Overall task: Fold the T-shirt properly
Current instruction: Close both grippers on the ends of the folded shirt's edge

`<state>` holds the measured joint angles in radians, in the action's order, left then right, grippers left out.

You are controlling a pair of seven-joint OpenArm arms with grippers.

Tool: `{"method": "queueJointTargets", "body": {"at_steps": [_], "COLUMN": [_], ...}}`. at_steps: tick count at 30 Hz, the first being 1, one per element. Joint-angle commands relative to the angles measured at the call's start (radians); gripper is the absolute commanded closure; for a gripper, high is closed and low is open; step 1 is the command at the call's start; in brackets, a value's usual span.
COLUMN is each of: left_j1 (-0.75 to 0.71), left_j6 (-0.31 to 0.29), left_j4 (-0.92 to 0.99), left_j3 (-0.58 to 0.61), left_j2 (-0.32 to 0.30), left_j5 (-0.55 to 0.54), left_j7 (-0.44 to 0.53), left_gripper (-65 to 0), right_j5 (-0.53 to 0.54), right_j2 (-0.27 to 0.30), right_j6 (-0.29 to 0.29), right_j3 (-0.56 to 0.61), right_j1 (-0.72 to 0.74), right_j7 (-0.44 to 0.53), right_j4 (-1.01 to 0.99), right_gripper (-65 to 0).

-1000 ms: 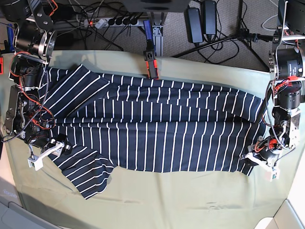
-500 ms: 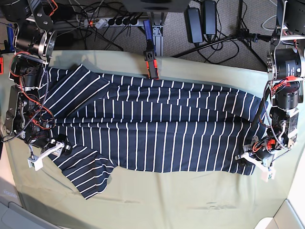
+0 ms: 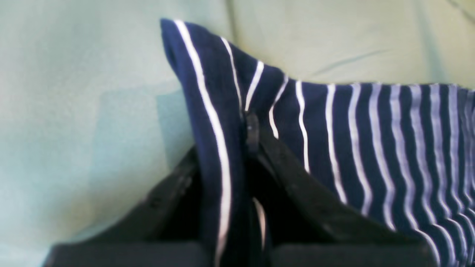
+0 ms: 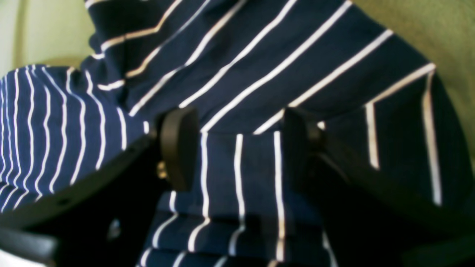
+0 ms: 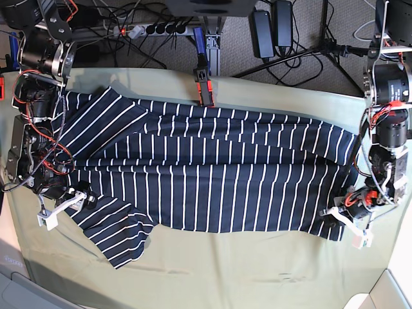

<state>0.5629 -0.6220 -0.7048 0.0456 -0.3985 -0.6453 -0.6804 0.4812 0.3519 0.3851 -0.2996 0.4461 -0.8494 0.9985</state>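
A pale olive-green cloth (image 5: 212,277) covers the tabletop, and behind its far edge the floor carries a power strip (image 5: 154,28), two black power bricks (image 5: 271,27) and loose cables. One orange-and-black clamp (image 5: 205,85) sits at the middle of the far edge.

There is one T-shirt (image 5: 212,177) and there are two arms, one at each end of it. The T-shirt is dark navy with thin, evenly spaced white stripes and lies spread lengthwise across the cloth. Its two short sleeves fan out at the base view's left end, where the stripes run at a slant. The hem end lies at that view's right.

The left gripper (image 3: 245,148) is pressed together on a fold of the hem corner, which stands up between its black fingers (image 3: 297,185) in the left wrist view. The right gripper (image 4: 237,148) is spread wide, its two pads (image 4: 178,148) standing apart over striped fabric by a sleeve. Whether those pads touch the fabric is hard to tell, as that view is blurred.
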Motion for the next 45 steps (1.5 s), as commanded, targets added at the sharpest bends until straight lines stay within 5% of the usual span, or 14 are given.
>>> {"method": "queueJointTargets", "body": {"at_steps": [1, 13, 24, 30, 36, 45], "left_j1": [0.034, 0.032, 0.026, 0.006, -0.019, -0.023], "left_j6": [-0.076, -0.076, -0.076, -0.076, -0.076, -0.076], "left_j4": [-0.041, -0.152, -0.152, -0.152, -0.153, -0.153], "left_j3": [0.001, 0.001, 0.001, 0.001, 0.001, 0.001], "left_j2": [0.002, -0.016, -0.021, -0.031, -0.043, -0.089], "left_j5": [-0.072, -0.27, -0.278, -0.279, -0.28, -0.328], "left_j7": [-0.001, -0.186, -0.192, -0.204, -0.245, -0.245], "left_gripper": [-1.3, -1.3, 0.0, 0.0, 0.0, 0.0], "right_j5": [0.016, 0.015, 0.011, -0.076, -0.24, -0.271], "right_j2": [0.019, 0.019, 0.023, 0.053, 0.095, 0.196], "right_j6": [0.034, 0.034, 0.034, 0.028, -0.092, -0.105], "right_j3": [-0.004, -0.004, -0.004, -0.004, -0.004, -0.004], "right_j1": [0.027, 0.027, 0.028, 0.053, 0.096, 0.094], "right_j7": [0.027, 0.041, 0.066, 0.152, 0.198, 0.214], "right_j4": [0.021, 0.021, 0.021, 0.021, 0.019, -0.142], "right_gripper": [-35.7, -35.7, -35.7, -35.7, -35.8, -35.8]}}
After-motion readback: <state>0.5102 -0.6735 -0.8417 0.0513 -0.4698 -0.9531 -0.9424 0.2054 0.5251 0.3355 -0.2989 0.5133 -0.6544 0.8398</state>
